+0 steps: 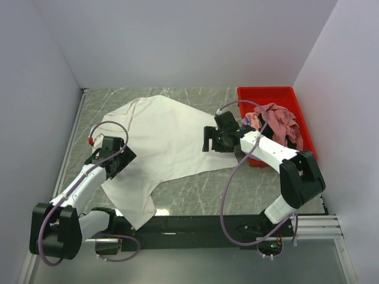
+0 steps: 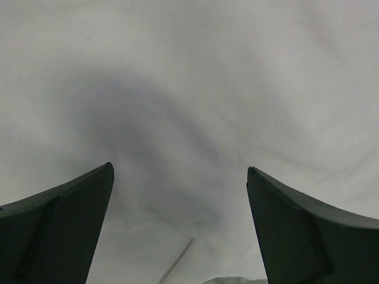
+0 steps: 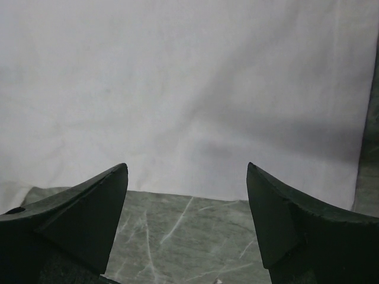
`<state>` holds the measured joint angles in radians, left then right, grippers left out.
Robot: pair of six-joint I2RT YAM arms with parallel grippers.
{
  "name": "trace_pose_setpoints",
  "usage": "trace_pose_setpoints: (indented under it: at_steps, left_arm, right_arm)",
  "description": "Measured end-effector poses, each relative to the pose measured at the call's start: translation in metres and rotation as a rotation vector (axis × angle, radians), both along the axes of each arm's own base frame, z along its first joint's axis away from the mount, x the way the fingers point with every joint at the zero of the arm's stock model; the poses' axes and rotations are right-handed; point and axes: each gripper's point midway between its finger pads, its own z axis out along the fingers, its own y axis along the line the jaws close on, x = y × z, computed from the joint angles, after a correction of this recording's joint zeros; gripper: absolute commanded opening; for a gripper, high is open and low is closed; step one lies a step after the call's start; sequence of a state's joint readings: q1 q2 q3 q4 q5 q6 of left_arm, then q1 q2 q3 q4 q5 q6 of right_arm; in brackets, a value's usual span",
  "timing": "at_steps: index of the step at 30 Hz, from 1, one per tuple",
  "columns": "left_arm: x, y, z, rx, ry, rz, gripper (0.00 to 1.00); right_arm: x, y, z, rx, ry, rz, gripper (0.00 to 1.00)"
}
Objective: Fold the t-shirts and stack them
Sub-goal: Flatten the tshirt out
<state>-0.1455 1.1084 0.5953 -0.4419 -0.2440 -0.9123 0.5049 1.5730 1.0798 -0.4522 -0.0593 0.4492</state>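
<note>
White cotton t-shirt (image 1: pixel 160 139): spread unevenly on the marble table (image 1: pixel 237 189). Left gripper (image 2: pixel 177 171): jaws wide, empty, low over its left part. Right gripper (image 3: pixel 186 168): jaws wide, empty, at its right edge. Pink t-shirts (image 1: pixel 278 121): heaped in red bin (image 1: pixel 266 93). Step, judged: laying flat before folding. Next: pinch an edge, fold across.

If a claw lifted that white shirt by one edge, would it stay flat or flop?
Probably flop: the white shirt lies limp on the table, with soft wrinkles across it. It looks thin, so likely light. Pushed, it would probably bunch up rather than slide whole.
</note>
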Motion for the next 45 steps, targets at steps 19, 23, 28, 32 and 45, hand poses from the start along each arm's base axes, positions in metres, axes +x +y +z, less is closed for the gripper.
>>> trace_pose_setpoints:
  at_steps: [19,23,28,32,45]
  left_arm:
    - [0.078,0.002,-0.034,0.053,0.087,0.049,0.99]
    - [0.111,0.007,-0.033,0.088,0.088,0.052,0.99]
    - [0.161,0.004,-0.030,0.108,0.068,-0.007,0.99]
    - [0.186,-0.004,-0.022,0.096,0.039,-0.064,1.00]
    - [0.063,-0.009,0.032,-0.056,-0.154,-0.041,0.99]
  right_arm:
    - [0.002,-0.008,-0.064,-0.005,0.121,-0.080,0.89]
    - [0.026,-0.017,-0.063,0.041,0.110,-0.139,0.89]
    - [0.043,-0.022,-0.059,0.066,0.105,-0.163,0.88]
    - [0.043,-0.021,-0.055,0.027,0.103,-0.129,0.89]
    - [0.011,0.151,0.026,0.153,-0.070,0.293,0.89]
